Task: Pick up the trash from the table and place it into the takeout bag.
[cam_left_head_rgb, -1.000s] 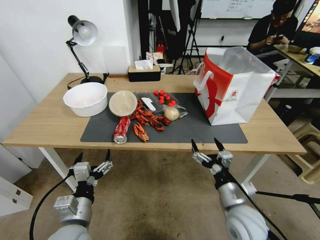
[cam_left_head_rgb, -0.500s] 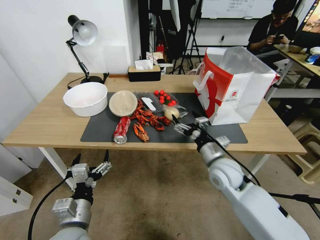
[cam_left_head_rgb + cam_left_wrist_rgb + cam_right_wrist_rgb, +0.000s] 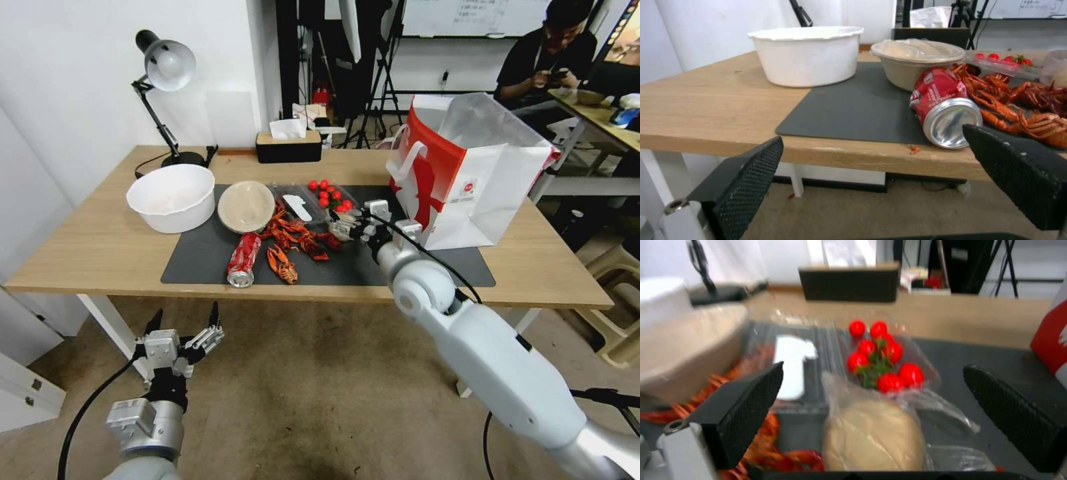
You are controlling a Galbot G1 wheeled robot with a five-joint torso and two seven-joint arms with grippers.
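Observation:
The beige ball in clear wrap point(image 3: 873, 436) lies on the dark mat point(image 3: 393, 257) of the table point(image 3: 100, 247), between the fingers of my open right gripper point(image 3: 873, 373). In the head view that gripper point(image 3: 350, 227) covers most of the ball, just left of the takeout bag point(image 3: 480, 187). A red soda can point(image 3: 243, 260) lies on its side near the mat's front edge, with the round beige bowl point(image 3: 245, 207) behind it. My left gripper point(image 3: 185, 320) hangs open below the table's front edge, facing the can point(image 3: 942, 106) and bowl point(image 3: 916, 63).
Red crayfish shells point(image 3: 297, 239) lie between the can and the ball. Behind them sit a clear tray of cherry tomatoes point(image 3: 330, 195) and another clear tray point(image 3: 299, 205). A white tub point(image 3: 172, 197), a desk lamp point(image 3: 163, 67) and a tissue box point(image 3: 288, 147) stand further back.
My right arm has reached up from below the table edge and forward over the mat, bringing its open gripper around the wrapped ball. The left arm has hardly moved.

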